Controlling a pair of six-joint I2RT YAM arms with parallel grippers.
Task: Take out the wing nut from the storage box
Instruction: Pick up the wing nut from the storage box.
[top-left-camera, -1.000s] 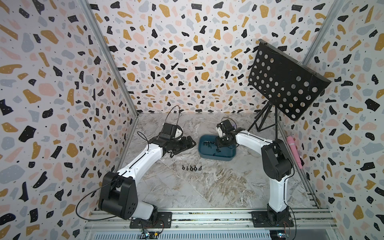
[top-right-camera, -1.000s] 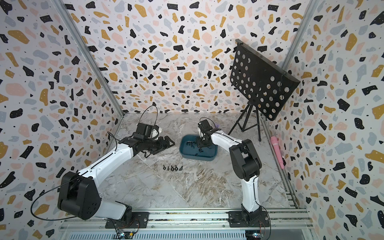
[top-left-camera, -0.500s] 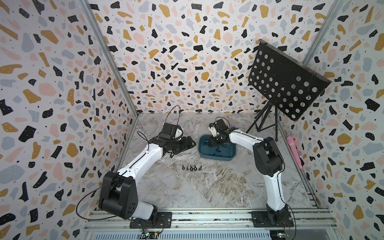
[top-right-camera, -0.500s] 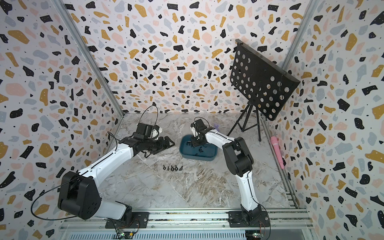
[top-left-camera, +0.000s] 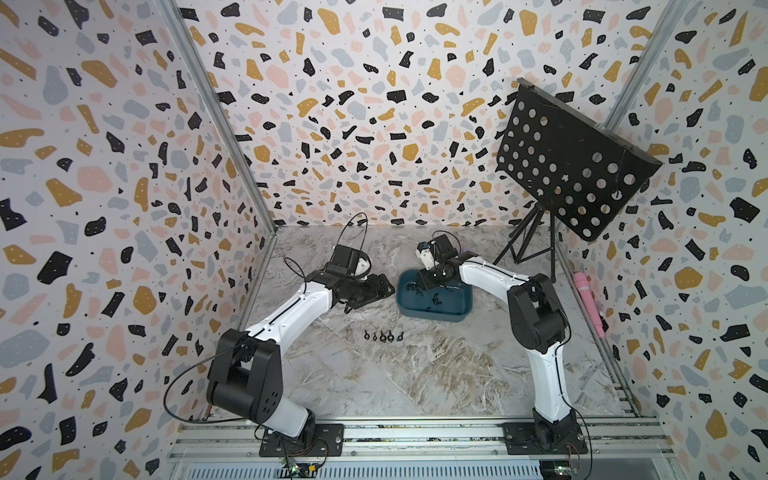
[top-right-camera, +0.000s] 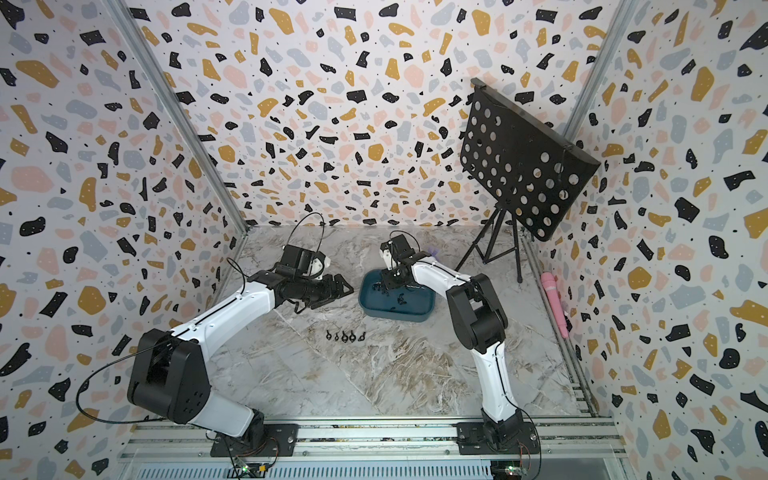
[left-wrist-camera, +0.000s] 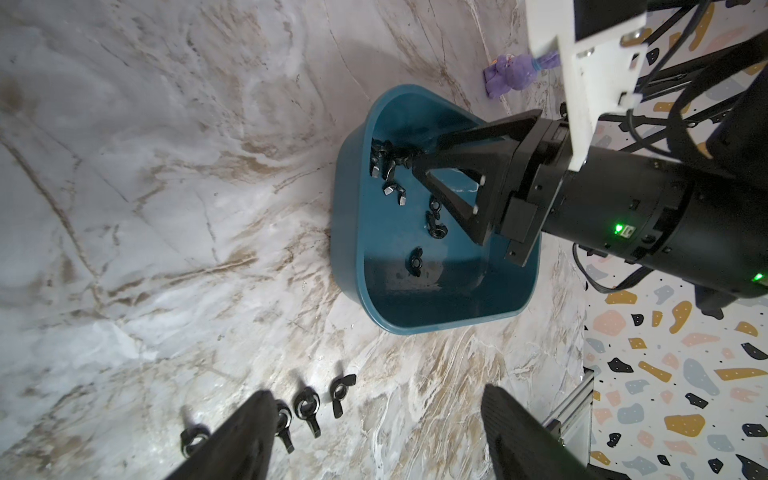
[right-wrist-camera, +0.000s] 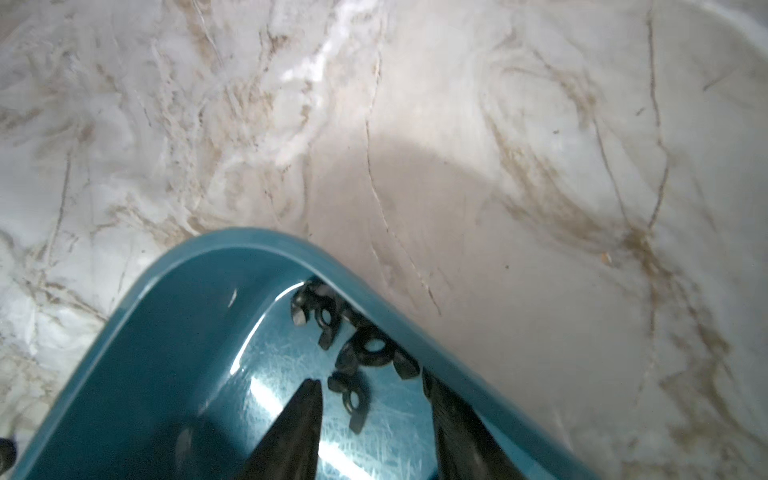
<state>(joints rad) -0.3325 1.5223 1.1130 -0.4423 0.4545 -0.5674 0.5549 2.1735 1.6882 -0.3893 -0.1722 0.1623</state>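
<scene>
Marbled grey table (top-left-camera: 415, 374) under speckled walls: in both top views the storage box (top-left-camera: 432, 316) sits mid-table, the right gripper (top-left-camera: 432, 279) dipped into its far left corner, the left gripper (top-left-camera: 384, 287) just beside its left wall, and a row of wing nuts (top-left-camera: 383, 336) lies in front. From the left wrist, the left gripper's jaws stand wide apart and empty, the row partly hidden behind one. From the right wrist, the right gripper's jaws are parted inside the box, one loose wing nut (right-wrist-camera: 351, 395) lying between the tips, more piled in the corner.
</scene>
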